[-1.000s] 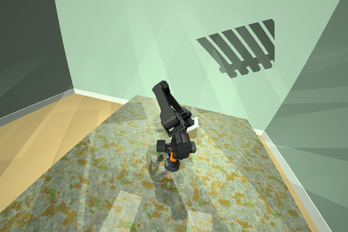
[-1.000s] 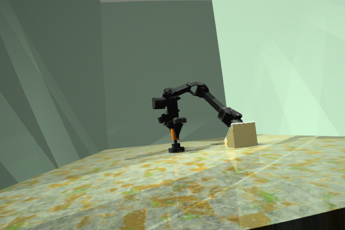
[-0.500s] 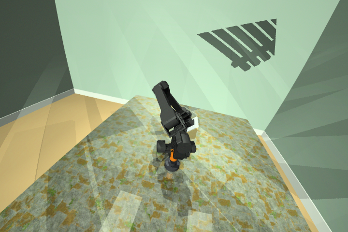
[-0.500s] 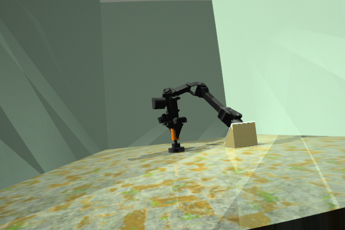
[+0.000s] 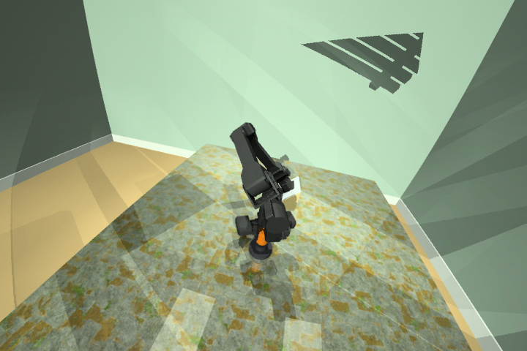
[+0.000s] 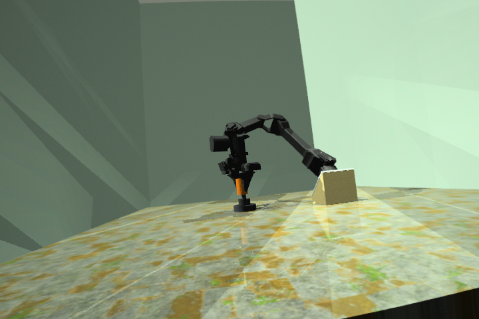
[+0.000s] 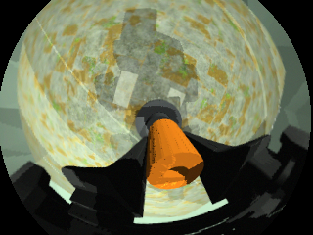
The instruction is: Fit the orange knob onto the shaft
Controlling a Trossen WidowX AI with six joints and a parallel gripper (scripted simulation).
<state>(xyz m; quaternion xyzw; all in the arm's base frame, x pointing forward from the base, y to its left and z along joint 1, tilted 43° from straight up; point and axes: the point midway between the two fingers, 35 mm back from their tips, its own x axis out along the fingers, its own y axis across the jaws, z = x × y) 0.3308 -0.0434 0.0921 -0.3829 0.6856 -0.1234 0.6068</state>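
Exterior shows a tan block [image 6: 340, 187] on the counter [image 5: 330, 265] [image 6: 217, 263] [image 7: 88, 44], well apart from the round pedestal [image 5: 260, 249] [image 6: 244, 207] [image 7: 142, 117]; the gripper [image 6: 242, 185] [image 7: 164, 137] grips the orange knob [image 5: 261, 238] [image 6: 240, 186] [image 7: 173, 152] above the pedestal. Wrist alone reveals the knob's recessed top.

Pale green wall [image 5: 239, 74] [image 6: 406, 94] fills twelve o'clock in the top view, with a dark striped shadow [image 5: 397, 58] at one o'clock. Tan floor [image 5: 36, 240] lies at nine o'clock, edged by white baseboard [image 5: 152, 148]; darker green-grey walls [image 5: 492, 165] [image 6: 221, 94] stand at three.
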